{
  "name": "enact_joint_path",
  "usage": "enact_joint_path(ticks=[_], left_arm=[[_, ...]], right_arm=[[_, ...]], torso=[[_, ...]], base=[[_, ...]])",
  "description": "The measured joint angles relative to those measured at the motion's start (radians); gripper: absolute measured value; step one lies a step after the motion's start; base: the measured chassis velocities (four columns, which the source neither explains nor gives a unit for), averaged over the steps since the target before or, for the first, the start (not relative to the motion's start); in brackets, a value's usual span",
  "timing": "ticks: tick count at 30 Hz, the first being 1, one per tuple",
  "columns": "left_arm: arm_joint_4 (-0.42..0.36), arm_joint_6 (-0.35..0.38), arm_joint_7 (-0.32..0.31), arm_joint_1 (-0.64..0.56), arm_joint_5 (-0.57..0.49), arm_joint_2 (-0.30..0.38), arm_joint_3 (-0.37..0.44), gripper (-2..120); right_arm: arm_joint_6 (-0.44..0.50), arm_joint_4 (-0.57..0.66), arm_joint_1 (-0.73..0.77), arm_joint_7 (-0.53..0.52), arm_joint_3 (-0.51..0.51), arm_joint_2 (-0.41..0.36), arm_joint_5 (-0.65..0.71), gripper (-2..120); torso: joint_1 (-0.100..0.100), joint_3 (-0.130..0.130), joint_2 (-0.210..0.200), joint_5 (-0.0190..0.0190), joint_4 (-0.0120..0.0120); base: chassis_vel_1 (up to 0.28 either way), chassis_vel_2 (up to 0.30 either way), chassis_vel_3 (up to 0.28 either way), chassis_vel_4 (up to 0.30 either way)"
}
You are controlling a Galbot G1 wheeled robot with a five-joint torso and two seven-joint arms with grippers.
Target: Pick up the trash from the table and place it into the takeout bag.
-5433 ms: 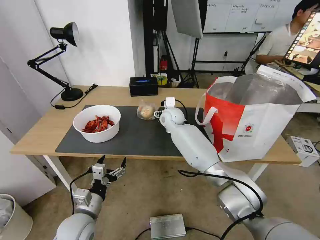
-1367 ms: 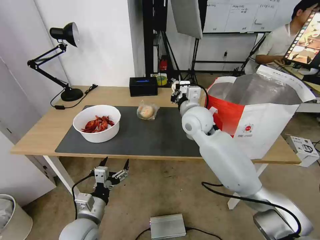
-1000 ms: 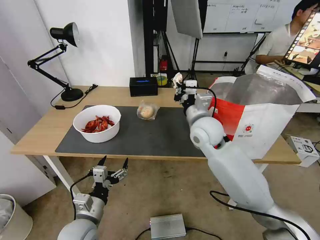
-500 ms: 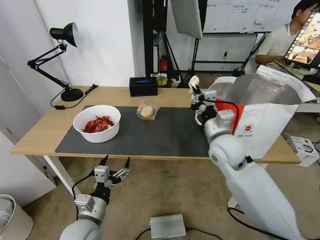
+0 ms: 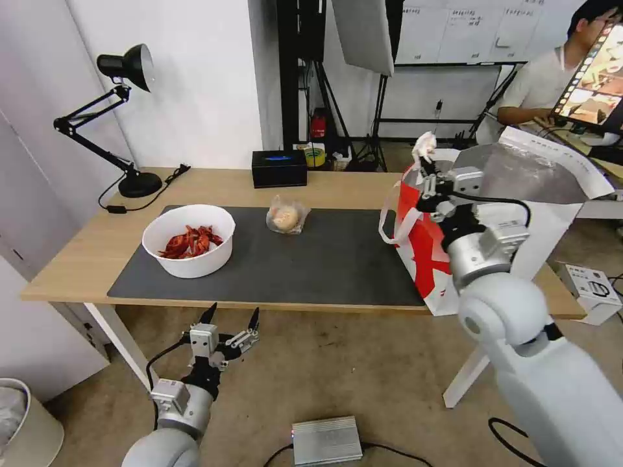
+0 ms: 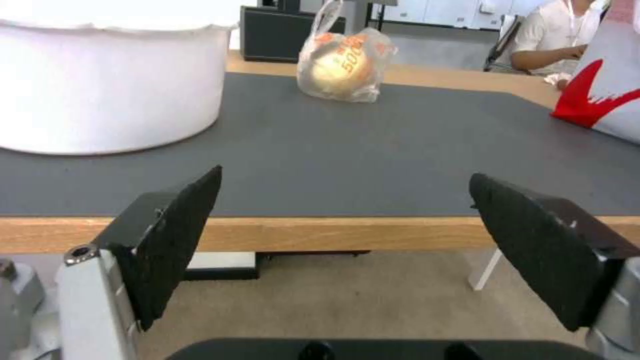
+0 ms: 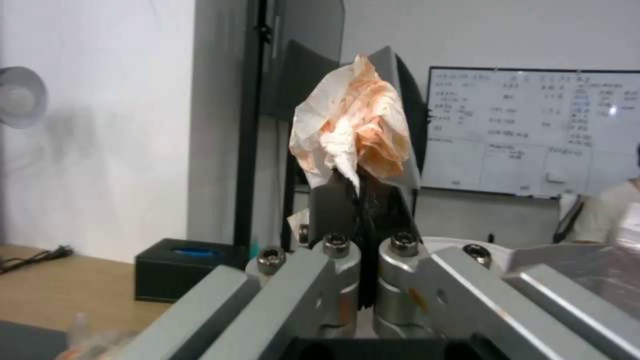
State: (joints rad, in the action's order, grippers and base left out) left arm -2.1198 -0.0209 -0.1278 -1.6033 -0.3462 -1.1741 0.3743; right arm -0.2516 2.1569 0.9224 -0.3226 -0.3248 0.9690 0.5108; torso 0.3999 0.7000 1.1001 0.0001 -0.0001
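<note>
- Pinching the crumpled tissue between its pressed-together fingers, my right gripper points upward at about 2 o'clock in the head view, held over the near-left rim of the takeout bag.
- In the right wrist view I see the tissue standing out past the fingertips, only its lower end caught between the dark pads, the rest bunched loose above them.
- The tissue looks white with orange-red stains across its folds, crushed into an uneven wad with a pointed top.
- The bag stands open at 3 o'clock on the table, silver lining showing, red and white on its outer face, a white strap handle hanging at its left side; it rests at the right end of the dark grey mat.
- The white bowl of red crayfish shells sits at 9 o'clock on the mat, well apart from the bag.
- The bagged bun lies at the mat's far edge near 12 o'clock, between bowl and bag; the left wrist view shows it in clear plastic with orange print.
- A black box sits on the bare wood beyond the bun.
- My left gripper is held level in front of the table's front edge at 7 o'clock, fingers spread wide and holding nothing.
</note>
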Motion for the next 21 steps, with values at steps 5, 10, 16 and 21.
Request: enact_joint_path(ticks=[5, 10, 16, 21], left_arm=[[0.005, 0.002, 0.0, 0.005, 0.001, -0.001, -0.01, 100], [0.006, 0.002, 0.001, 0.005, 0.002, -0.004, -0.012, 100], [0.008, 0.002, 0.001, 0.004, 0.002, -0.003, -0.01, 100], [0.016, 0.002, 0.001, 0.013, 0.0, -0.001, -0.014, 100]], right_arm=[[0.0, -0.004, 0.005, -0.013, -0.029, -0.027, 0.028, 0], [-0.007, -0.02, 0.002, -0.032, -0.041, -0.034, 0.041, 0], [-0.032, -0.034, -0.005, -0.065, -0.054, -0.044, 0.08, 0], [-0.048, -0.041, 0.001, -0.098, -0.077, -0.048, 0.115, 0]], torso=[[0.0, 0.0, 0.0, -0.0001, 0.0], [0.0, 0.0, 0.0, 0.0, 0.0], [0.0, 0.0, 0.0, 0.0, 0.0001], [0.0, 0.0, 0.0, -0.0001, 0.0]], base=[[0.0, 0.0, 0.0, 0.0], [0.0, 0.0, 0.0, 0.0], [0.0, 0.0, 0.0, 0.0], [0.0, 0.0, 0.0, 0.0]])
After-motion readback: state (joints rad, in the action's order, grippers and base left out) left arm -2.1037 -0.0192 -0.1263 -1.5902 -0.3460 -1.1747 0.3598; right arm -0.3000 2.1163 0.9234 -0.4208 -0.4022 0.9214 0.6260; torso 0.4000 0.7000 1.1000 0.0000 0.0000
